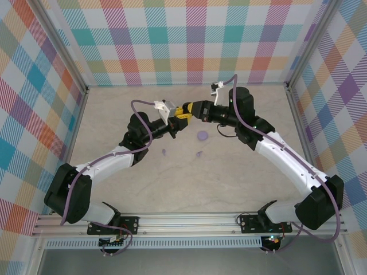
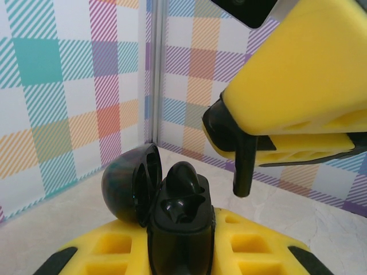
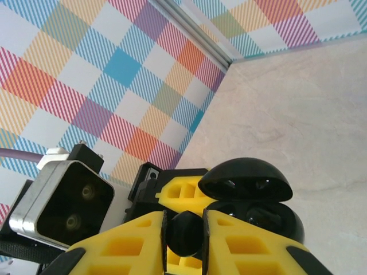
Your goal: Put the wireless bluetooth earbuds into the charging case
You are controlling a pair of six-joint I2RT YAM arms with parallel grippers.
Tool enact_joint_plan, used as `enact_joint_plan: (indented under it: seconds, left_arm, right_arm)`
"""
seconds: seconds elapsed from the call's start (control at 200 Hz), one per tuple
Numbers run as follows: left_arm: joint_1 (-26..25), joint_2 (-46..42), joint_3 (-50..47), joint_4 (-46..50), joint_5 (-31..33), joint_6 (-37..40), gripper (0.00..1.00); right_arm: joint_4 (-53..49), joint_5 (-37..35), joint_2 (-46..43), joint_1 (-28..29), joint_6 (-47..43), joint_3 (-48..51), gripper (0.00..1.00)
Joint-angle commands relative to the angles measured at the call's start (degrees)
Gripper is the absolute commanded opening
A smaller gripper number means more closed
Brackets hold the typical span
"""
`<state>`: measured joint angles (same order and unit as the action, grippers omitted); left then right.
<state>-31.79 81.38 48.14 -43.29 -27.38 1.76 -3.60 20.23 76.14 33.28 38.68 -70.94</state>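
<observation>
Left end effector [image 2: 180,255] clamps charging case [image 2: 180,220]; right end effector [image 3: 183,243] pinches black earbud [image 3: 183,229] just beside it.

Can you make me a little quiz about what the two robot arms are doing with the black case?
1. True or false: the black charging case in the left gripper has its lid shut.
2. What is the right gripper pinching? A) a black earbud B) a spoon C) nothing
3. Fill in the gap: the round disc lying on the table is ____ in colour.

Key: 1 false, the lid stands open. 2 A. 3 lilac.
</observation>
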Motion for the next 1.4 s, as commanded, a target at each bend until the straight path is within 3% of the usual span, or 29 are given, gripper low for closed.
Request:
enact_joint_plan:
  seconds: [0.0, 1.395]
  left_arm:
    - [-1.0, 0.2, 0.6, -3.9, -0.8, 0.6, 0.09]
    - [-1.1, -1.1, 2.4, -3.9, -2.8, -4.9, 0.07]
  right_arm:
    - [5.1, -2.0, -1.9, 0.4, 1.1, 0.7, 0.22]
    - [4.1, -4.9, 0.6, 1.8, -4.7, 0.5, 0.23]
